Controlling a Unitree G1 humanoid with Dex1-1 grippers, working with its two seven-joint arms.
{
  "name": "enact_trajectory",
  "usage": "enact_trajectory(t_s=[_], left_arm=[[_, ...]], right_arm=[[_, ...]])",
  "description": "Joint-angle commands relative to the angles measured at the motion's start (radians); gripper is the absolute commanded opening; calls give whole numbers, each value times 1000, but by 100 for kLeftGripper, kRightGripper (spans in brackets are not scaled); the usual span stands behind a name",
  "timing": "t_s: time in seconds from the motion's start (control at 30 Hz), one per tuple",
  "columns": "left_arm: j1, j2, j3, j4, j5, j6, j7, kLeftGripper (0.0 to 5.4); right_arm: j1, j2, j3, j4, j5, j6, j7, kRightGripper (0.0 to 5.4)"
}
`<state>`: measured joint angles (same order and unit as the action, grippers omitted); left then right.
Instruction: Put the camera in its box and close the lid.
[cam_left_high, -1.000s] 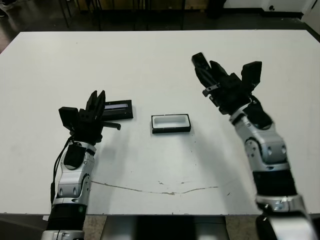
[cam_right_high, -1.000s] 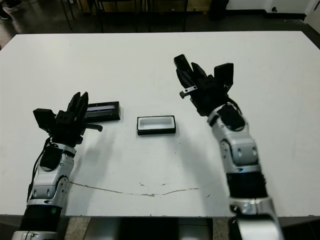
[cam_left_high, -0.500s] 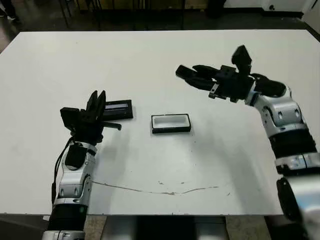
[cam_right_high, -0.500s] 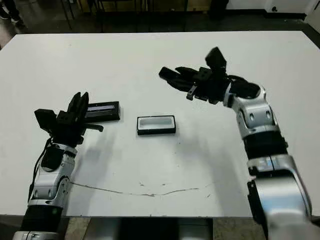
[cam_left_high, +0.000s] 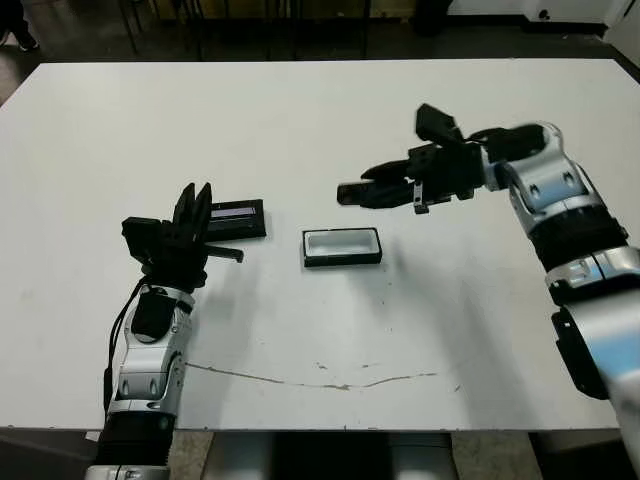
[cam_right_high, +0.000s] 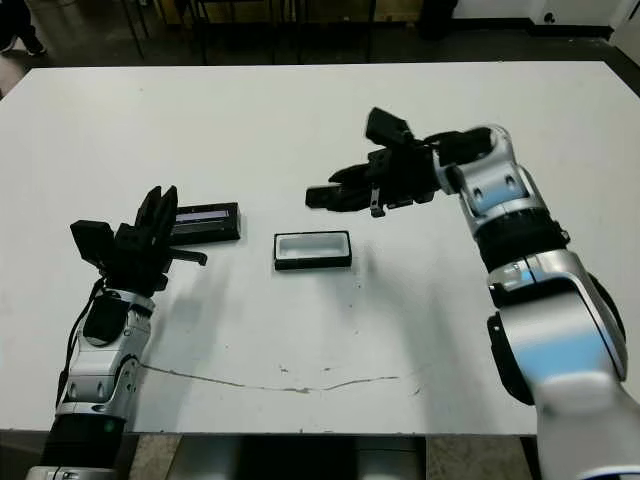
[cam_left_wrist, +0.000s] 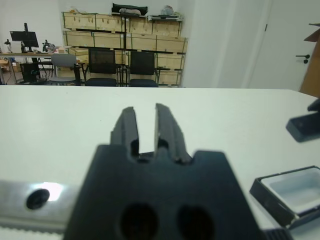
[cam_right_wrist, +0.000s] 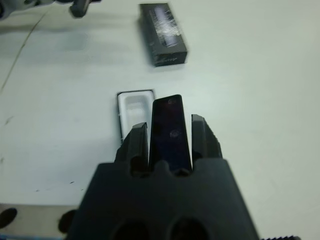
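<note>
Your right hand (cam_left_high: 385, 191) is pinching the slim dark glossy bar-shaped camera (cam_right_wrist: 170, 134) between its two fingers. It's held in the air, above and just behind the small shallow black box w/ white lining (cam_left_high: 342, 246), not touching it. The camera's long axis runs along the fingers, pointing toward the robot's left, roughly parallel to the box's long side. In the right wrist view the bar slightly overlaps the box's right long side.

The box sits open near the middle of the white surface (cam_left_high: 320, 120), long axis left-right. To its left, apart from it w/ a clear gap, lies the thick black rectangular lid w/ a pale silvery stripe (cam_left_high: 236, 219) — same orientation.

Your left hand (cam_left_high: 192, 215) is right at the lid's left end, fingers (cam_left_wrist: 127, 125) close w/ a narrow gap, gripping nothing.

No readable writing on lid or box; the stripe shows only blur.

Room: the surface is wide and bare behind and in front of the box — edges well away.
</note>
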<state>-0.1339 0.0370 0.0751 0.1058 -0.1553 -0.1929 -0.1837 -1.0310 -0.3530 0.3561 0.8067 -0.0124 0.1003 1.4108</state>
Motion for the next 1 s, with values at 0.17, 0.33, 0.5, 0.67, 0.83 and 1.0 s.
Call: enact_trajectory(t_s=[0.17,0.33,0.5,0.67,0.83,1.0], left_arm=[[24,3,-4,-6,7,31,16,0],[25,5,-5,-5,5,31,17,0],[24,3,-7,-2,3,27,15,0],[24,1,-7,1,1,25,16,0],[28,1,-8,-3,1,27,16,0],[27,1,-7,1,-3,25,13,0]], right_arm=[[-4,38,48,30,-50,21,59,74],[9,55,57,49,-62,-25,76,74],[11,65,69,53,-79,-22,83,74],[16,76,69,68,-89,-34,77,74],[14,84,71,92,-105,-33,59,74],[11,91,67,113,-115,-37,41,74]])
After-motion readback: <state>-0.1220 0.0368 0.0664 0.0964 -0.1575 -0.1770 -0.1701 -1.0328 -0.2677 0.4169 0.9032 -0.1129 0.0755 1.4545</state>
